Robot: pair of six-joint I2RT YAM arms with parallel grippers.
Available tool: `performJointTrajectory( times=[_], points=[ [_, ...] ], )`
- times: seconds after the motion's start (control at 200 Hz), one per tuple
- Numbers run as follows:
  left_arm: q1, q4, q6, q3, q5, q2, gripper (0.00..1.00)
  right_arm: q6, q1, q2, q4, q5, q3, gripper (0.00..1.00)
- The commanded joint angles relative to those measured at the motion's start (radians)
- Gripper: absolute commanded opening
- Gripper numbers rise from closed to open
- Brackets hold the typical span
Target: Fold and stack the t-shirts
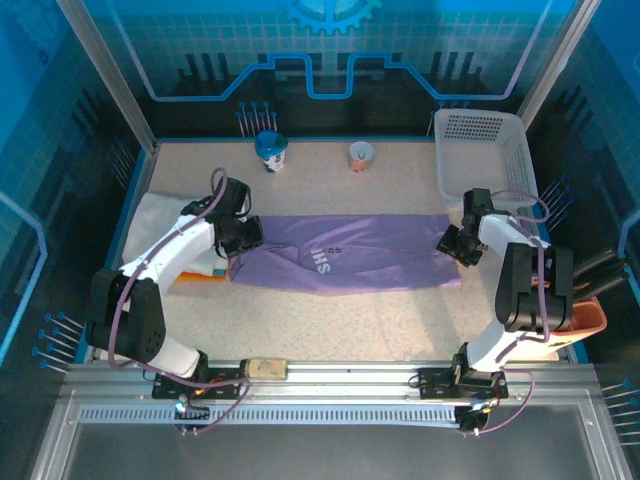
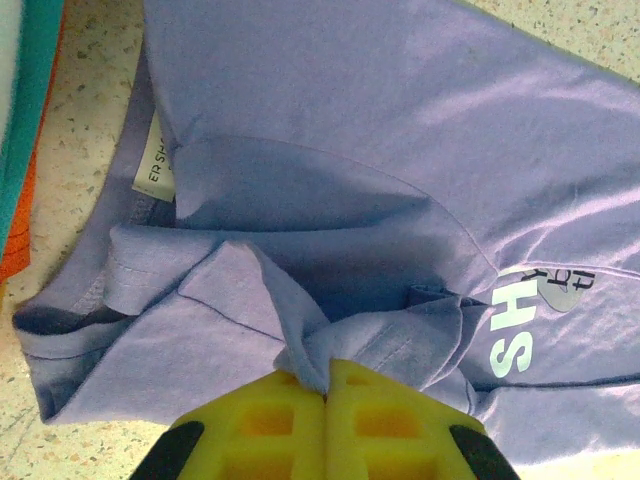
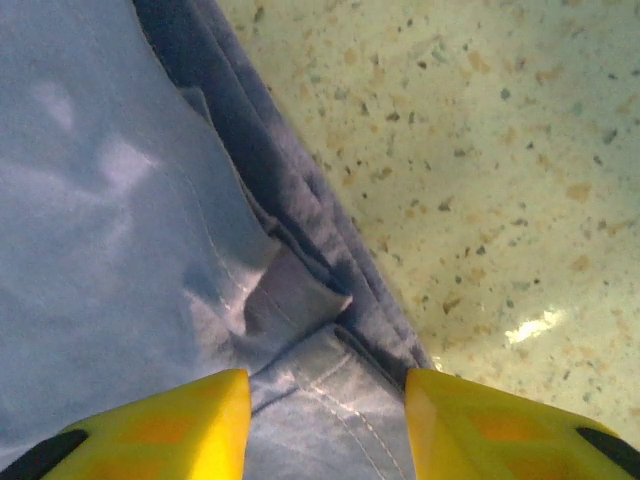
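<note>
The purple shirt point(image 1: 345, 255) is laid out as a long band on the table point(image 1: 380, 320), in front of the basket point(image 1: 440, 160) and stretching away from it to the left. At the end far from the basket, a pinch of cloth near the neck label point(image 2: 153, 165) is clamped in the left gripper point(image 2: 325, 385), whose fingers are pressed fully together. At the end nearest the basket, the right gripper point(image 3: 325, 400) is set over the hem point(image 3: 320, 380) with its 2 fingers apart. Layered cloth lies between them, but nothing is gripped yet.

The step in hand is judged to be the taking of both ends for a fold across the band. It would be done well if every layer of the hem were gathered between the right fingers before closing, since a missed lower layer would trail. Both ends should then be lifted together and kept level, so the band is not twisted. A white shirt point(image 1: 155, 215) and an orange edge point(image 1: 200, 280) are seen beyond the end far from the basket.
</note>
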Motion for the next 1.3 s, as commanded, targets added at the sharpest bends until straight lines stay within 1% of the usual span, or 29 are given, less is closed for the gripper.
performJointTrajectory(
  times=[0.0, 0.135, 0.23, 0.42, 0.51, 0.535, 0.67, 0.72, 0.76, 0.79, 0.83, 0.891, 0.936, 1.031, 1.156, 1.296],
  points=[
    [0.009, 0.005, 0.021, -0.025, 0.014, -0.031, 0.0, -0.009, -0.006, 0.026, 0.002, 0.019, 0.029, 0.44],
    [0.009, 0.005, 0.019, -0.034, 0.015, -0.036, 0.0, -0.011, 0.003, 0.034, 0.0, 0.029, 0.03, 0.38],
    [0.009, 0.007, 0.017, -0.037, 0.015, -0.037, 0.0, -0.011, 0.003, 0.037, -0.003, 0.027, 0.031, 0.3],
    [0.009, 0.01, 0.018, -0.041, 0.013, -0.036, 0.0, -0.011, 0.007, 0.033, -0.007, 0.033, 0.032, 0.21],
    [0.009, 0.01, 0.017, -0.041, 0.012, -0.039, 0.0, -0.011, 0.008, 0.032, -0.009, 0.039, 0.031, 0.12],
    [0.009, 0.011, 0.018, -0.039, 0.012, -0.039, 0.0, -0.011, 0.007, 0.032, -0.01, 0.039, 0.03, 0.09],
    [0.009, 0.011, 0.018, -0.039, 0.011, -0.04, 0.0, -0.01, 0.008, 0.034, -0.01, 0.039, 0.028, 0.03],
    [0.009, 0.009, 0.018, -0.039, 0.012, -0.04, 0.0, -0.008, 0.008, 0.032, -0.012, 0.041, 0.027, 0.05],
    [0.009, 0.009, 0.018, -0.041, 0.012, -0.041, 0.0, -0.011, 0.008, 0.03, -0.012, 0.041, 0.027, 0.12],
    [0.009, 0.008, 0.018, -0.042, 0.012, -0.041, 0.0, -0.013, 0.008, 0.028, -0.007, 0.041, 0.024, 0.22],
    [0.009, 0.01, 0.017, -0.044, 0.012, -0.043, 0.0, -0.013, 0.009, 0.028, -0.004, 0.042, 0.022, 0.32],
    [0.009, 0.011, 0.016, -0.047, 0.013, -0.044, 0.0, -0.013, 0.009, 0.031, -0.008, 0.044, 0.026, 0.39],
    [0.009, 0.011, 0.016, -0.048, 0.015, -0.045, 0.0, -0.013, 0.011, 0.035, -0.011, 0.05, 0.028, 0.42],
    [0.009, 0.014, 0.015, -0.05, 0.016, -0.044, 0.0, -0.016, 0.013, 0.041, -0.011, 0.051, 0.027, 0.42],
    [0.01, 0.016, 0.013, -0.053, 0.017, -0.044, 0.0, -0.014, 0.025, 0.052, -0.008, 0.043, 0.027, 0.36],
    [0.008, 0.017, 0.012, -0.054, 0.018, -0.045, 0.0, -0.012, 0.043, 0.061, -0.007, 0.055, 0.026, 0.37]
  ],
)
